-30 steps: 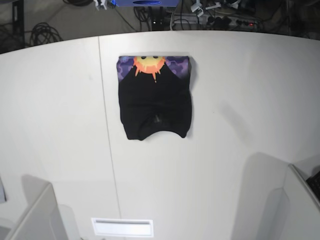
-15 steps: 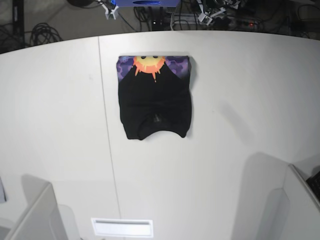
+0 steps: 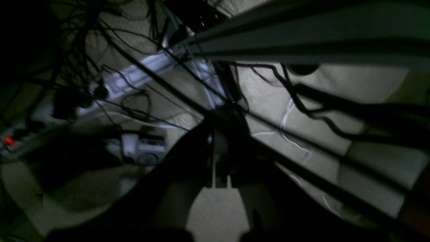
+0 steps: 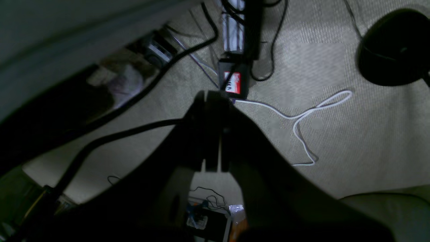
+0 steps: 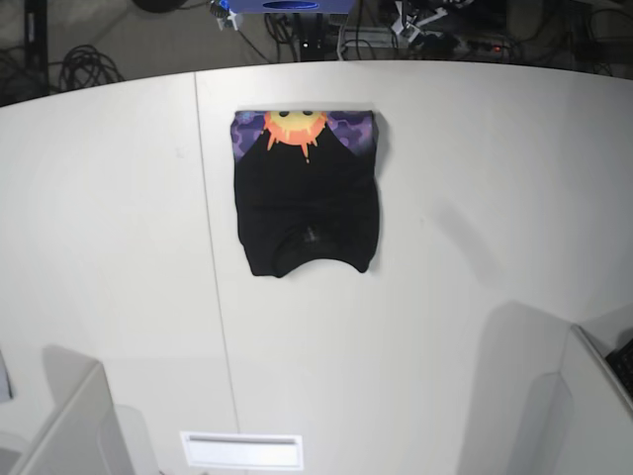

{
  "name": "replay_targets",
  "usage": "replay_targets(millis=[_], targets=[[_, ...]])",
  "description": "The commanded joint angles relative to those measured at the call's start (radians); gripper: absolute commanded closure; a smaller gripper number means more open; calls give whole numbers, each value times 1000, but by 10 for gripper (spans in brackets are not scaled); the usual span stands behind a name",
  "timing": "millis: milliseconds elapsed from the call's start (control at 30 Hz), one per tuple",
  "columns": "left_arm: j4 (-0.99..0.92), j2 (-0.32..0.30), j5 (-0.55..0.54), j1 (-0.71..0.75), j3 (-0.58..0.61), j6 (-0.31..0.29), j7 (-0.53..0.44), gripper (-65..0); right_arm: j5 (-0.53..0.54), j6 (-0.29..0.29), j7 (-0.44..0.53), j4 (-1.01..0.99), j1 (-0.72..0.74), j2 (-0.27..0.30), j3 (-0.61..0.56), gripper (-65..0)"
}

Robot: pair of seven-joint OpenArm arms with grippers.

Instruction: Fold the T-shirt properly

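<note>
Folded T-shirt (image 5: 308,193) laid flat on the white table (image 5: 475,168), toward its far edge.

A compact black cloth rectangle is seen, with an orange sun face on purple camouflage exposed along its far edge. The left gripper (image 3: 220,148) and right gripper (image 4: 212,134) are shown over ribbed beige carpet and tangled cables, jaws pressed together, nothing held.

My table (image 5: 475,148) was white, with a thin seam running from its far edge toward me. On it lay the T-shirt (image 5: 309,198), folded into a compact rectangle just right of the seam, its sun print at the far end.
</note>
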Motion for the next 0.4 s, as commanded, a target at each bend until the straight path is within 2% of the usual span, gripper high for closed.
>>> replay_targets(millis=[0,367], targets=[[-1,-24,-1,10,1,-7,-8,0,2,1,-1,-2,-17,0,2,0],[2,-36,-1,4,-2,-7,-9,0,2,1,1,-2,-43,-14,-2,0]])
